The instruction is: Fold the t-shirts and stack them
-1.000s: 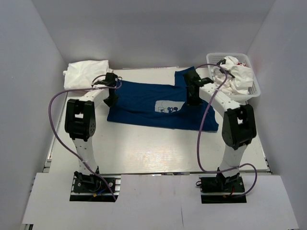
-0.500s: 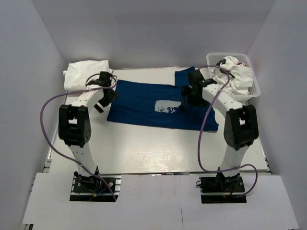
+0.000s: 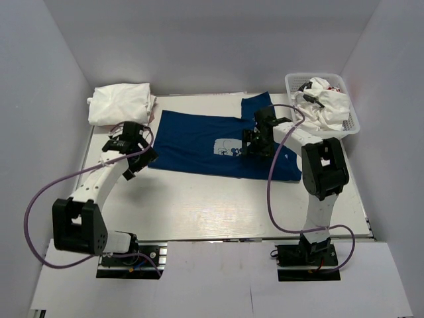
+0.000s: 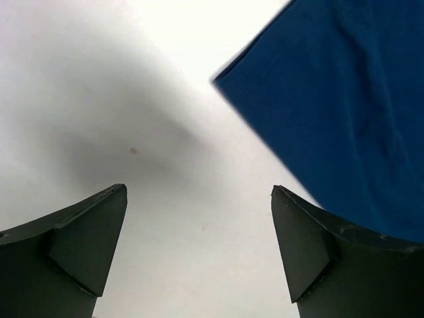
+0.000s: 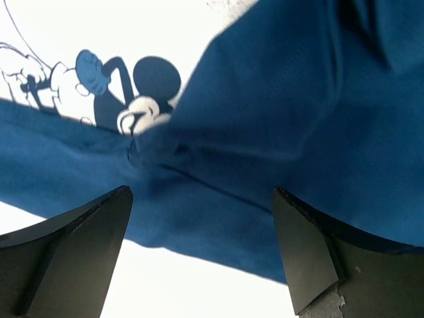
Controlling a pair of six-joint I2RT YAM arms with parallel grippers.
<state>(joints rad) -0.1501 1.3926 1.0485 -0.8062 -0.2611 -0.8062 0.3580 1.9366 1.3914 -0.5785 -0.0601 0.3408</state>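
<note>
Navy t-shirt (image 3: 199,139) just dropped flat on the table (image 3: 212,205): left pincer (image 4: 199,192) now apart with cloth edge ahead-right of it, right pincer (image 5: 202,191) apart with cloth directly under it, so next fold needs regrasping.

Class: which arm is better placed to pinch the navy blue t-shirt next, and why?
Probably right: the open right gripper hangs over bunched cloth of the navy blue t-shirt; the open left gripper faces bare white table beside its corner.
</note>
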